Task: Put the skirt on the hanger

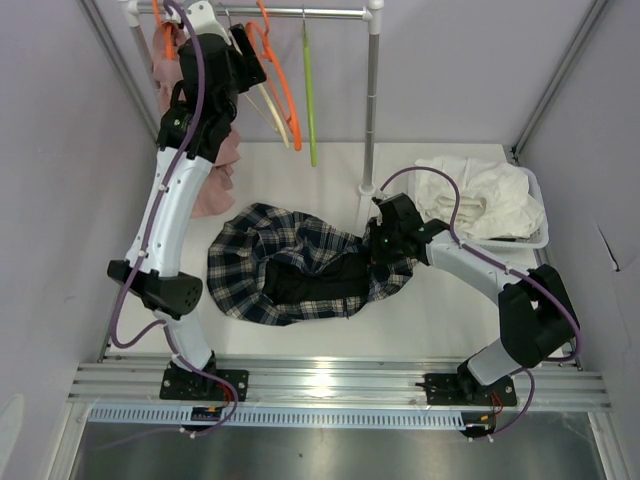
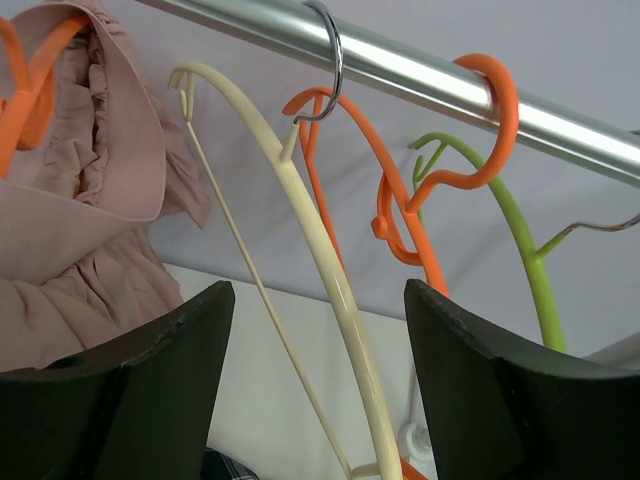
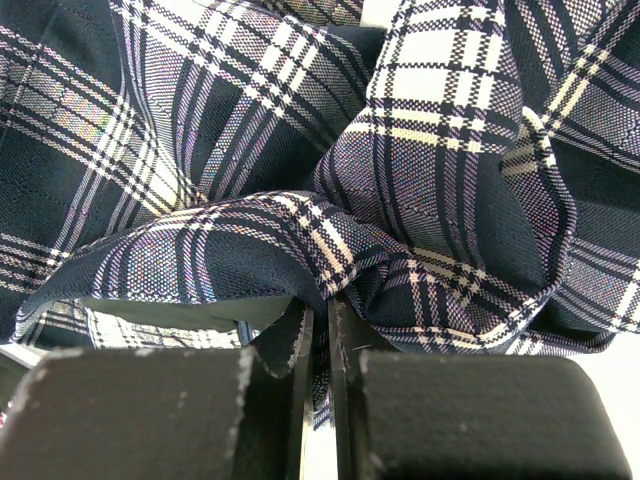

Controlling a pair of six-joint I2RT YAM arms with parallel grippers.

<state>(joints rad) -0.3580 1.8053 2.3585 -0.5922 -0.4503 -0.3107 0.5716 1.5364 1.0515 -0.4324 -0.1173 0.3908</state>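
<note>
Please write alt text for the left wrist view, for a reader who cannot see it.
The open left gripper points up at a cream hanger on a metal rail. An orange hanger and a green hanger hang right of it, a pink garment left of it.

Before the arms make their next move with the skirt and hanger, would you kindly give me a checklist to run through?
1. The left jaws open, the cream hanger between them: ok.
2. That hanger's hook over the rail: ok.
3. The right jaws shut on the skirt: ok.
4. The skirt off the table: not ok, it lies bunched there.
5. Which part of the skirt is gripped: cannot tell.
</note>
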